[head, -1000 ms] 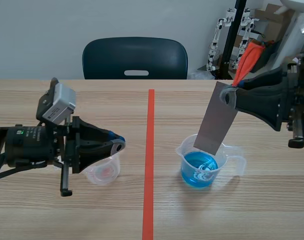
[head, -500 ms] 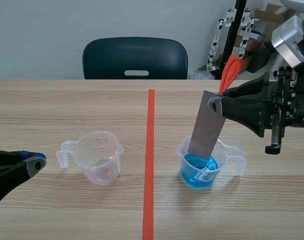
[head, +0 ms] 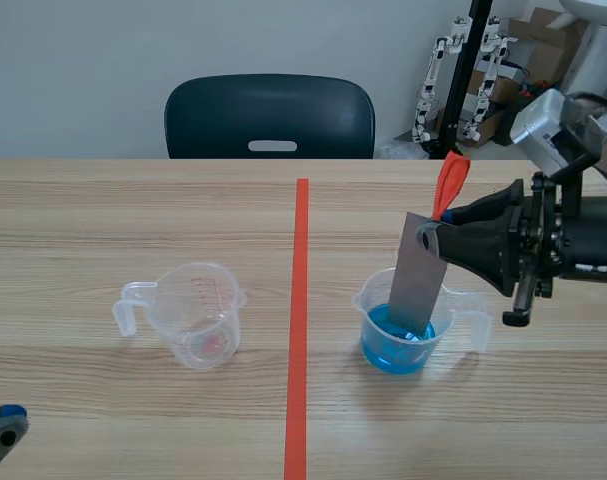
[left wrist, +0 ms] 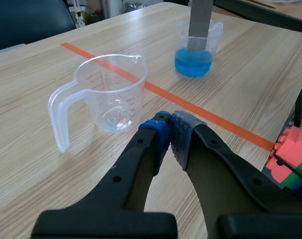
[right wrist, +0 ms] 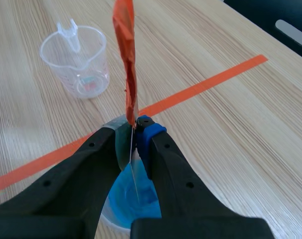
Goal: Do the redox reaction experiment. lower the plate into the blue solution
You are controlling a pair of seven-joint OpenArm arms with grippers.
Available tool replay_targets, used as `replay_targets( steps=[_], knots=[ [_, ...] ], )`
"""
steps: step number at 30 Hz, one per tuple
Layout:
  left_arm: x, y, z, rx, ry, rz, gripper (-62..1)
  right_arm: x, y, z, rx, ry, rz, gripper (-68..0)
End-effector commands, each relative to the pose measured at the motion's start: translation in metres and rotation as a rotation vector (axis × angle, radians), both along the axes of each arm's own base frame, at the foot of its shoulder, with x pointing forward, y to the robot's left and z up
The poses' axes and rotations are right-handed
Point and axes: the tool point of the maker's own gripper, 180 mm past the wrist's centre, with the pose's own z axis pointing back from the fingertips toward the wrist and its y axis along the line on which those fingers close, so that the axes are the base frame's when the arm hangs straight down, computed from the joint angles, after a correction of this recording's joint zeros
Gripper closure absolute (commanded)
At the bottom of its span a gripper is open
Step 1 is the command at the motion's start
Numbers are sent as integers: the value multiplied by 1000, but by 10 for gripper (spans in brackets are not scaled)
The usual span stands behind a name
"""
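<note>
Firstly, in the scene view, we see the right gripper [head: 433, 232] clamping a flat grey metal plate [head: 419, 285], its lower end dipped in blue solution [head: 393, 352] inside a clear plastic beaker [head: 471, 322]. Left wrist view: the left gripper [left wrist: 170, 130] fingers meet, empty. Right wrist view: we confirm the jaws pinch the plate's top.

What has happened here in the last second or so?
The left gripper pulled back from the empty cup toward the robot, nearly out of the scene view. The right gripper came down, lowering the plate deeper into the blue cup. Both cups stayed put, and the right gripper stays shut on the plate.
</note>
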Motion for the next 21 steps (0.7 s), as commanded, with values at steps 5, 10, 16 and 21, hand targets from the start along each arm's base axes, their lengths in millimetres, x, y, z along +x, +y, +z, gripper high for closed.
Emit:
replay_targets(
  steps=[5, 10, 16, 21],
  knots=[
    [-17, -14, 9, -97, -82, 44, -15, 10, 0, 5, 32, -41, -15, -6],
    [-28, -26, 6, -95, -148, 99, -17, 9, 3, 0, 23, -57, -6, -6],
    [-34, -52, 7, -150, -191, 115, -17, 11, 3, -7, 29, -62, -14, -6],
    [-35, -83, 3, -121, -253, 79, -17, 10, 4, -16, 13, -65, -11, -6]
  ],
)
